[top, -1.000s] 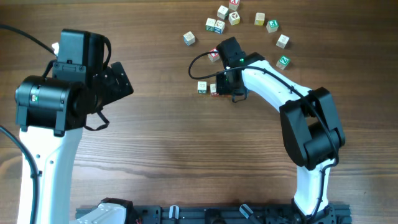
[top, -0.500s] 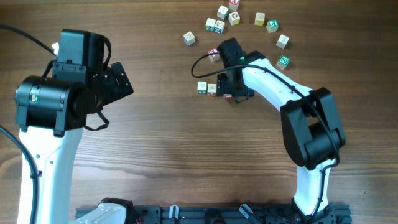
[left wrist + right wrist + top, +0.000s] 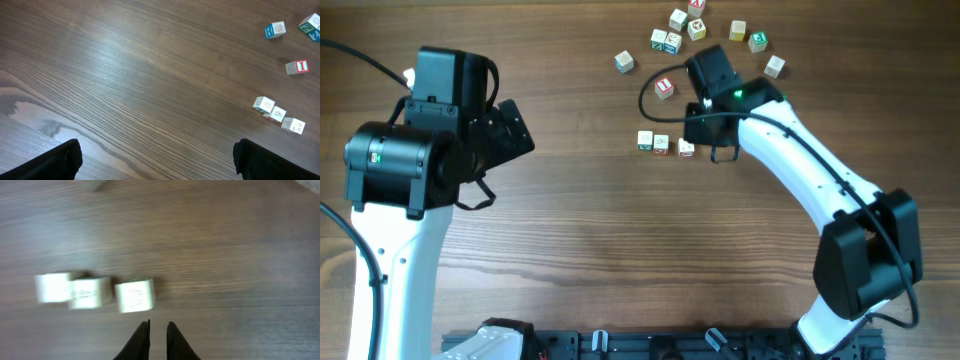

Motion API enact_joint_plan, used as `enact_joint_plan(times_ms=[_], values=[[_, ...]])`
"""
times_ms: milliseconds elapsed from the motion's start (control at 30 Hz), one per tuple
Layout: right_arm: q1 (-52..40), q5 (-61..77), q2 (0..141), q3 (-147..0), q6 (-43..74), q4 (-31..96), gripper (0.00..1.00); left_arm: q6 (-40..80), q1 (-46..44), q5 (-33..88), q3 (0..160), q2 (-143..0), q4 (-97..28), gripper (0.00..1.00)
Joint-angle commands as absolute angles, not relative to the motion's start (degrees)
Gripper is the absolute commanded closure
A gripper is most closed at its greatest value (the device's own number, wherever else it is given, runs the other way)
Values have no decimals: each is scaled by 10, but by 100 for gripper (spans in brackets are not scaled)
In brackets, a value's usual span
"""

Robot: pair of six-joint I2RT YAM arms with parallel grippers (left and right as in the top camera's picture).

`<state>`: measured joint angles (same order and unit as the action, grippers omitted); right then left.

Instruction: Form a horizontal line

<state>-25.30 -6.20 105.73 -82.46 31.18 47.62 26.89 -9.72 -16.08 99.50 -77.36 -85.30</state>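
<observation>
Three small pale letter cubes lie in a short row (image 3: 663,145) on the wooden table. The left two touch; the third cube (image 3: 686,148) sits a sliver apart on the right. The row also shows in the left wrist view (image 3: 275,114) and blurred in the right wrist view (image 3: 90,292). My right gripper (image 3: 704,148) is just right of the row. Its narrow fingers are nearly together, hold nothing, and are raised well above the table. My left gripper (image 3: 510,130) is far to the left, open wide and empty (image 3: 157,160).
Several loose letter cubes are scattered at the back: one with a red mark (image 3: 663,88), one at the left (image 3: 624,62), and a cluster (image 3: 680,30) stretching right to a cube (image 3: 775,66). The right arm (image 3: 800,170) crosses the table's right side.
My right gripper has drawn back to the right, off the third cube, which now lies beside the other two. The right arm has swung right. The left arm has not moved.
</observation>
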Motion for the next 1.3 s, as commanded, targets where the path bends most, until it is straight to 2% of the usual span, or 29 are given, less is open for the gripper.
enact_joint_plan(times_ms=[0, 100, 200, 433, 667, 1267], values=[[-251, -131, 1065, -709, 438, 382, 89, 274, -94, -168, 997, -774, -851, 0], [-251, -125, 1065, -641, 491, 291, 89, 274, -94, -168, 997, -774, -851, 0], [-251, -112, 1066, -602, 455, 210, 88, 275, -94, -168, 997, -774, -851, 0], [-251, -111, 1066, -575, 423, 179, 92, 275, -94, -168, 997, -774, -851, 0], [-252, -74, 1066, -549, 344, 111, 93, 274, -94, -168, 997, -774, -851, 0], [-252, -6, 1074, -547, 286, 54, 93, 274, -94, -168, 997, -774, -851, 0]])
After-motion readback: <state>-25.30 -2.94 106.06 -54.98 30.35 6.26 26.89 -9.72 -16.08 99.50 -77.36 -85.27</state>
